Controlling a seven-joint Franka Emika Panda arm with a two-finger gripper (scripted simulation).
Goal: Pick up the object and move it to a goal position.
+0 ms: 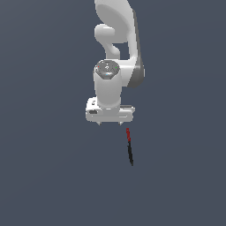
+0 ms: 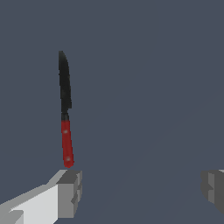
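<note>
The object (image 1: 129, 146) is a thin knife, dark red at one half and black at the other, lying on the grey floor just below my gripper in the exterior view. In the wrist view the object (image 2: 65, 111) lies lengthwise, its red end close to one fingertip (image 2: 70, 192). My gripper (image 1: 110, 124) is open and empty, above the floor, with the knife off to the exterior view's right side of the jaws. In the wrist view the gripper (image 2: 142, 189) shows both fingertips wide apart with nothing between them.
The floor (image 1: 44, 167) is a plain dark grey surface. The white arm (image 1: 117, 39) rises behind the gripper at the top of the exterior view.
</note>
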